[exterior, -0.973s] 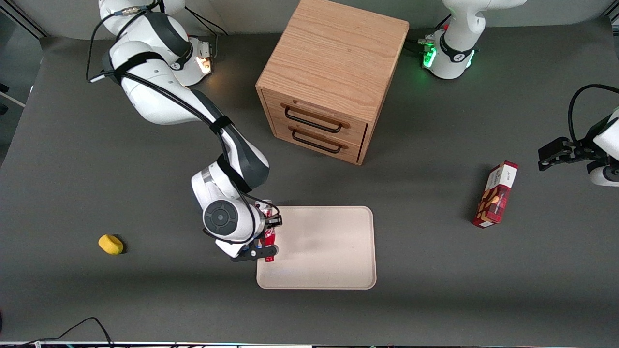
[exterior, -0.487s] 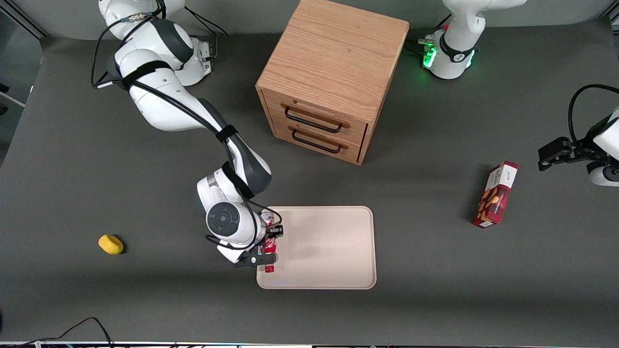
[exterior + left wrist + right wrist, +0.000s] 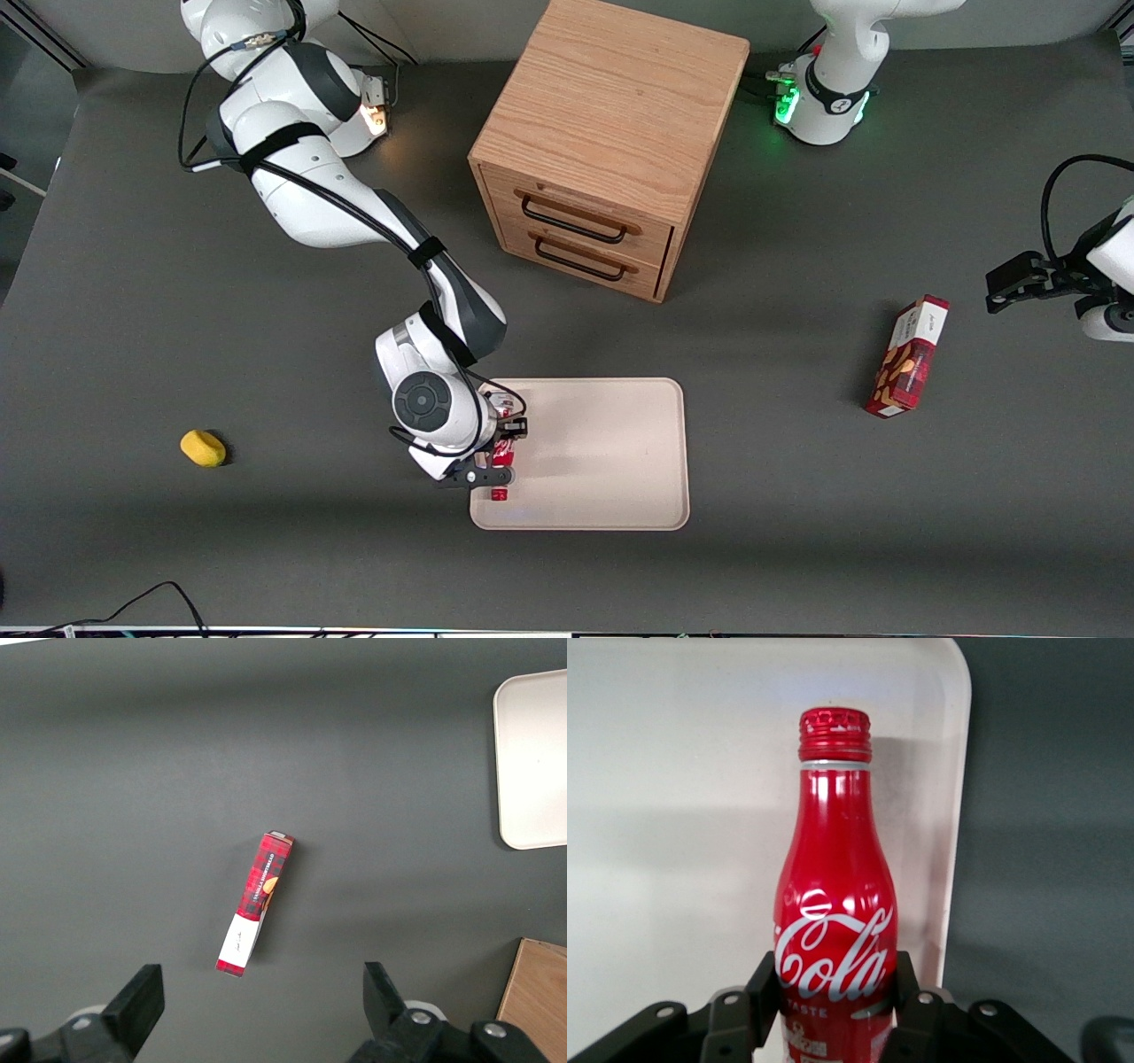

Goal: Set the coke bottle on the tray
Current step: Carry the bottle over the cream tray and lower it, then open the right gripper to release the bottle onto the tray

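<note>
A: Your hand point(image 3: 493, 465) is pinching the coke bottle point(image 3: 835, 912) low on its body, one finger point(image 3: 762, 988) pressed to each side under the white script. Confirmed in the right wrist view.

B: Where's the bottle against the tray?

A: Held in the hand, over the tray point(image 3: 602, 461), at the tray end nearest the working arm. In the wrist view the rim point(image 3: 957, 815) runs just beside the bottle, with dark desk point(image 3: 177, 292) past it. So you're barely inside the edge.

B: Long axis?

A: It lies level, crosswise under the hand, red cap point(image 3: 834, 734) farthest from the fingers, base sticking out past them on the other side. In the front view the cap end points toward the camera, so the bottle looks more lying than upright. Can't tell if it touches the tray floor.

B: What does the next move turn on?

A: My read: the open tray surface lies from the hand toward the parked arm's end, the rim close on the opposite flank. You can let go here, though the bottle could roll onto the rim.

B: Anything else around?

A: Wooden drawer cabinet point(image 3: 611, 142) farther from the front camera than the hand, yellow thing point(image 3: 203, 447) well apart toward the working arm's end, red snack box point(image 3: 256, 904) well apart toward the parked arm's end. None in the way.
</note>
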Robot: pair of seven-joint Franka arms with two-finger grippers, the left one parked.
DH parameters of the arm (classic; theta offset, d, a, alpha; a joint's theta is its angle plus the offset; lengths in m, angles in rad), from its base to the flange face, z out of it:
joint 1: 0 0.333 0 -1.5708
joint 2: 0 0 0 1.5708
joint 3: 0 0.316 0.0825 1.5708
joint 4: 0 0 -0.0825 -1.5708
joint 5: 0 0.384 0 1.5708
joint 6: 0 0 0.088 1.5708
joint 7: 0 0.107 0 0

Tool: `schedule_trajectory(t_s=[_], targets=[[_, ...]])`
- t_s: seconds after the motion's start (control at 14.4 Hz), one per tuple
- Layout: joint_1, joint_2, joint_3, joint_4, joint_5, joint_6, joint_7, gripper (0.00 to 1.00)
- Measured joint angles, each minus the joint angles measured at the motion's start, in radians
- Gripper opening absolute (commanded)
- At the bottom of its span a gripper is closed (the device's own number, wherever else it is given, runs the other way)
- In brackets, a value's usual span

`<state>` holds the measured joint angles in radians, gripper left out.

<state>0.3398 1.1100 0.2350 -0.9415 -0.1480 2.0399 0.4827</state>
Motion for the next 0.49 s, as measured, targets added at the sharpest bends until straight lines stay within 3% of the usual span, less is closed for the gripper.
schedule_trajectory(t_s=[0.07, 0.14, 0.21, 0.28, 0.35, 0.49], targets=[[0.000, 0.000, -0.001, 0.000, 0.000, 0.000, 0.000, 0.00], [0.000, 0.000, -0.002, 0.000, 0.000, 0.000, 0.000, 0.18], [0.000, 0.000, -0.002, 0.000, 0.000, 0.000, 0.000, 0.43], [0.000, 0.001, -0.002, 0.000, 0.000, 0.000, 0.000, 0.88], [0.000, 0.001, -0.003, 0.000, 0.000, 0.000, 0.000, 1.00], [0.003, 0.000, -0.010, 0.001, 0.000, 0.000, 0.001, 1.00]])
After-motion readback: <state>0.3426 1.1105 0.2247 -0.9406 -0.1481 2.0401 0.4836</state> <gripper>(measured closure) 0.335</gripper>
